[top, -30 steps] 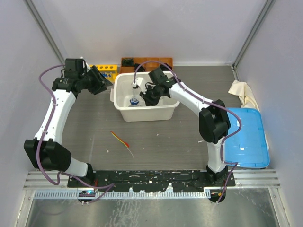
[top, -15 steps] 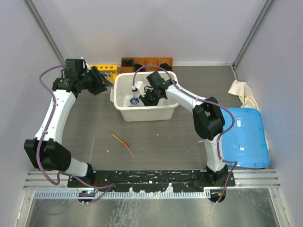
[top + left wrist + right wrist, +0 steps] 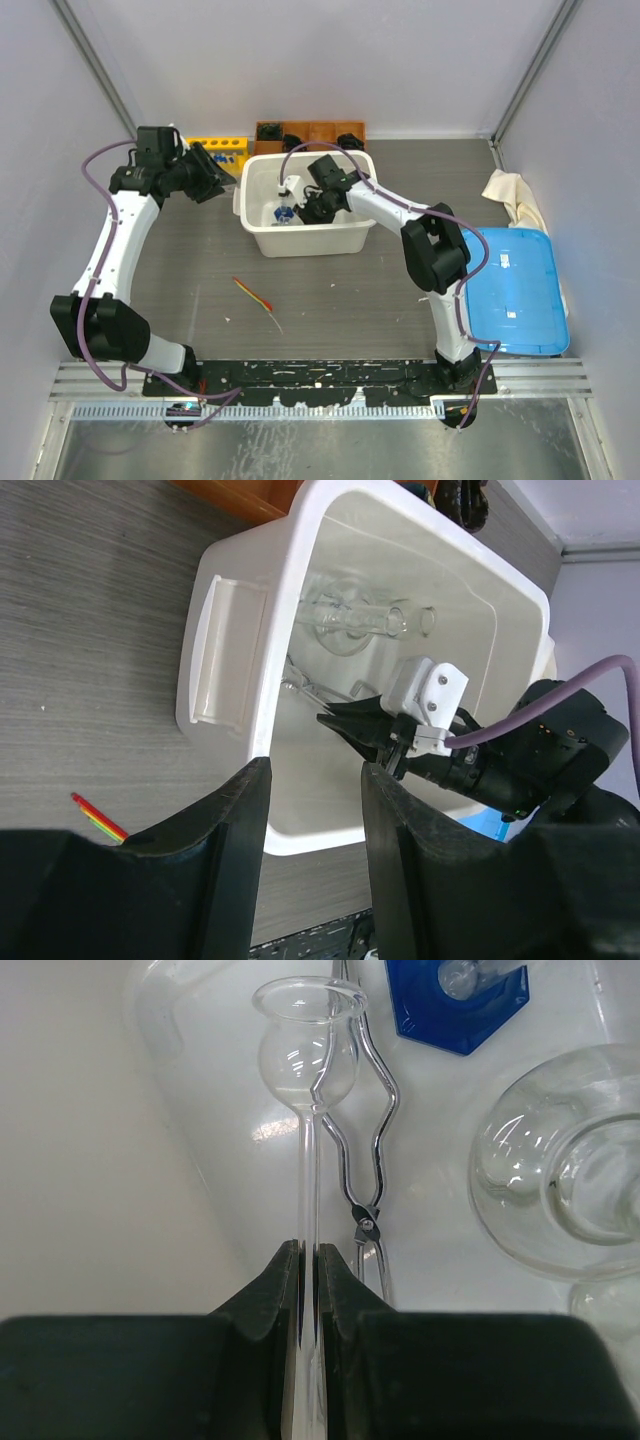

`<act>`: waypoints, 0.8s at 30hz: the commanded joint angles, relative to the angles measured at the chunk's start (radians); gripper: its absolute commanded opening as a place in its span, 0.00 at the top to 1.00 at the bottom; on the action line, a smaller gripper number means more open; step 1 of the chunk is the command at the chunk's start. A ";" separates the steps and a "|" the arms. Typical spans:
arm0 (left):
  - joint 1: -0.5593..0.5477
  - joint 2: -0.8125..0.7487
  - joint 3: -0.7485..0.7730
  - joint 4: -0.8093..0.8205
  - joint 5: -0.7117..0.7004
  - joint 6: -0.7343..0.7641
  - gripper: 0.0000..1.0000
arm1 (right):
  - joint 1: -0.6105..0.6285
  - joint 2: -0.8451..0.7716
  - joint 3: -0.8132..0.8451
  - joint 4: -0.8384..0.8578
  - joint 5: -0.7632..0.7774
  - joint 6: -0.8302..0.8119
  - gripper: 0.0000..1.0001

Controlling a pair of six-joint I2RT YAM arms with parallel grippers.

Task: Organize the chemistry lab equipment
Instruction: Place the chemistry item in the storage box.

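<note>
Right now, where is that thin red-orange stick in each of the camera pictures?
Top external: the red-orange stick lies on the table, on the near side of the white tub.
Left wrist: at the lower left edge, outside the tub.
Right wrist: not in it.
Shared landmark: the white tub; the right wrist view looks inside it.

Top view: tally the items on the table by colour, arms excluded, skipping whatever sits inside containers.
White: 2 (bin, cloth)
Blue: 1 (lid)
Yellow: 1 (rack)
Brown: 1 (box)
Red-orange: 1 (stick)
Total: 6
</note>
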 commanded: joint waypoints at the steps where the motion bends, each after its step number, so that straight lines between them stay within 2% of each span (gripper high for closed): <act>1: 0.010 -0.054 -0.003 0.026 0.022 0.003 0.57 | 0.007 0.012 -0.001 0.035 -0.004 0.023 0.99; 16: 0.013 -0.057 -0.018 0.021 0.026 0.001 0.57 | 0.008 0.027 -0.010 0.040 -0.003 0.041 0.93; 19: 0.012 -0.059 -0.018 0.023 0.026 0.001 0.57 | 0.008 0.023 -0.010 0.038 -0.001 0.042 0.89; 24: 0.013 -0.060 -0.019 0.023 0.026 0.000 0.57 | 0.008 0.006 -0.013 0.038 0.000 0.047 0.75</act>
